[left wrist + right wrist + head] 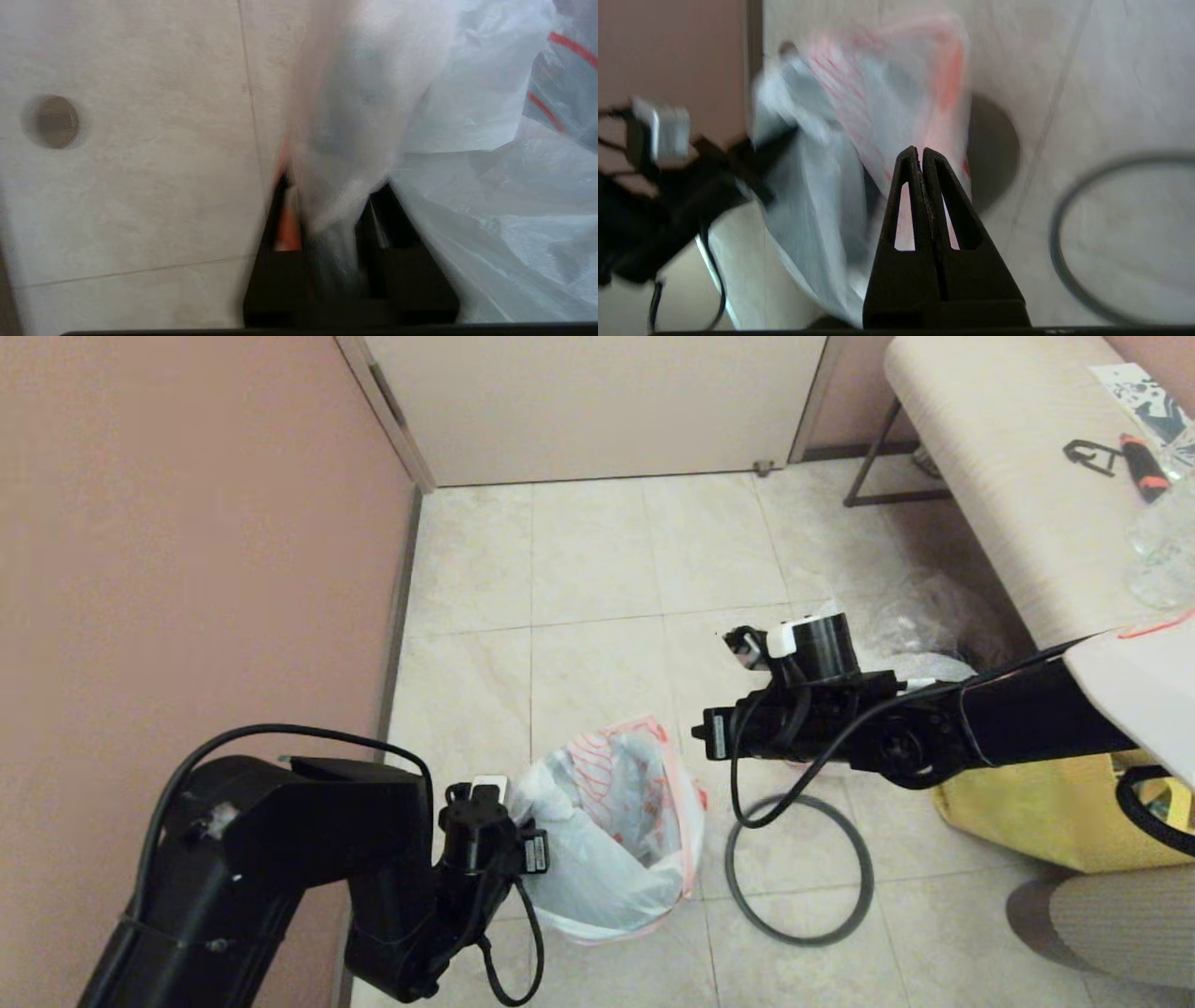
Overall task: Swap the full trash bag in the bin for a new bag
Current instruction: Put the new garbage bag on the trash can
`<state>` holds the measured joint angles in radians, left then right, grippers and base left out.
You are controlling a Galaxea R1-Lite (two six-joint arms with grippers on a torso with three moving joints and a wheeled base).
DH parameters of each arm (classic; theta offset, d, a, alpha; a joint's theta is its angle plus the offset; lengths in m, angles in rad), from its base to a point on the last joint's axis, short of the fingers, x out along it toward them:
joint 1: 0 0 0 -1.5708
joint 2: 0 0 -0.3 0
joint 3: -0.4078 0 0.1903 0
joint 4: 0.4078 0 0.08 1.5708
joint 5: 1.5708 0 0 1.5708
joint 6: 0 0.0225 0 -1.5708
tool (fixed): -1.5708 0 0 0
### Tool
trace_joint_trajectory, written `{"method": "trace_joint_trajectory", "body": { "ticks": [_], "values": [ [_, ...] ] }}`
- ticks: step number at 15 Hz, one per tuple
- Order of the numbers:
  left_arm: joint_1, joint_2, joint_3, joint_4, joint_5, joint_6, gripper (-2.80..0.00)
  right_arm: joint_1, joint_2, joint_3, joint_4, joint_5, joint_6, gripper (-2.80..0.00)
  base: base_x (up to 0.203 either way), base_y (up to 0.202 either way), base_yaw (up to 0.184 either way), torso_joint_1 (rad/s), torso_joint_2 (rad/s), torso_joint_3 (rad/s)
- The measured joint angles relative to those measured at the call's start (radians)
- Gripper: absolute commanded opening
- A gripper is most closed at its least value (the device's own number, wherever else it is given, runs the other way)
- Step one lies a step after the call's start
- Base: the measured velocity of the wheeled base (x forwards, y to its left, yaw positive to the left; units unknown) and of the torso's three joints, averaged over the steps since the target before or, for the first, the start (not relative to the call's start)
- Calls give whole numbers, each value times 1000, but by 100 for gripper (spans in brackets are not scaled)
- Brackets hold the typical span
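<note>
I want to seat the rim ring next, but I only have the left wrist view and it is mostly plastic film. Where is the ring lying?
Observer: The ring lies flat on the floor tiles, on the robot's right of the new bag.
Operator: Is the right gripper carrying anything?
Observer: No. The right gripper has its jaws shut and empty, raised above the floor near the bag.
Operator: And where on the bag does my own gripper sit?
Observer: The left gripper is at the bag's rim on the side toward the pink wall.
</note>
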<state>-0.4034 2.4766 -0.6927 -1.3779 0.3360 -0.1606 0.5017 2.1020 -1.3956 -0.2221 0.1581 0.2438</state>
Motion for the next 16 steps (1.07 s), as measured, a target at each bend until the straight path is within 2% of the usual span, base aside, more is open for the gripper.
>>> {"method": "trace_joint_trajectory", "body": {
  "ticks": [3, 9, 12, 13, 14, 16],
  "values": [
    [-19, -30, 19, -2, -2, -4, 0, -7, -56, 59, 2, -32, -1, -280, 0, 0, 0, 0, 0, 0],
    [-86, -124, 105, -80, -7, -7, 0, -11, -130, 96, 14, -52, -21, -280, 0, 0, 0, 0, 0, 0],
    [-99, -184, 170, -95, -17, -7, 0, 18, -145, 102, 46, -78, -46, -280, 0, 0, 0, 0, 0, 0],
    [-99, -189, 191, -106, -14, -10, -69, 34, -145, 102, 55, -90, -49, -280, 0, 0, 0, 0, 0, 0],
    [-95, -195, 220, -121, -12, -10, -280, 59, -143, 102, 70, -107, -62, -280, 0, 0, 0, 0, 0, 0],
    [-78, -236, 330, -138, -7, -9, -280, 118, -110, 89, 93, -163, -112, -280, 0, 0, 0, 0, 0, 0]
  ]
}}
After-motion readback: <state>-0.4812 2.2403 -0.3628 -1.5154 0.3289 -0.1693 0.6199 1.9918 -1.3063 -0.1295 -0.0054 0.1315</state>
